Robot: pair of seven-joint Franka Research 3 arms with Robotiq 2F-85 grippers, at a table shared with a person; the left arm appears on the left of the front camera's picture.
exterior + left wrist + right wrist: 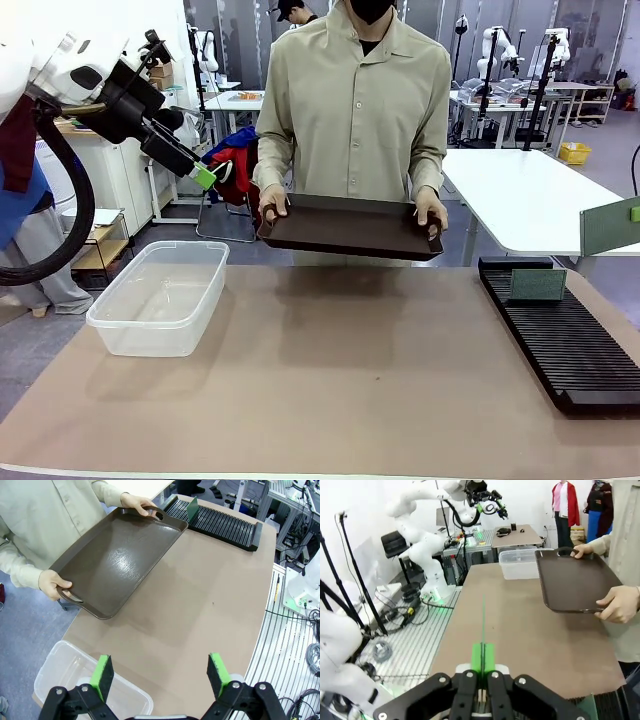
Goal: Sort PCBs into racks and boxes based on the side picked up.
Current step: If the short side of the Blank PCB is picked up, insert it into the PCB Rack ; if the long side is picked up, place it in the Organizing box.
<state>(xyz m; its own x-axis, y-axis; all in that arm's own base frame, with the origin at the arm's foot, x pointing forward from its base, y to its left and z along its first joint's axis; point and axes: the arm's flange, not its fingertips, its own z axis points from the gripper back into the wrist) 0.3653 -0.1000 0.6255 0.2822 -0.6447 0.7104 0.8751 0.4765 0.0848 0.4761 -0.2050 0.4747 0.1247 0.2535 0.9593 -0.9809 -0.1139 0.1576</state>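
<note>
My left gripper (160, 677) hangs with fingers spread wide above the clear box (163, 295). My right gripper (483, 659) pinches a green board (610, 226) edge-on. Another board (538, 285) stands in the black rack (570, 345). The person holds a brown tray (350, 228) above the surface's (330, 390) far edge.

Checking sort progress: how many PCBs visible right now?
2. One PCB stands upright in the rack at its far end; the other PCB is clamped edge-on in the right end effector. The tray is empty.
</note>
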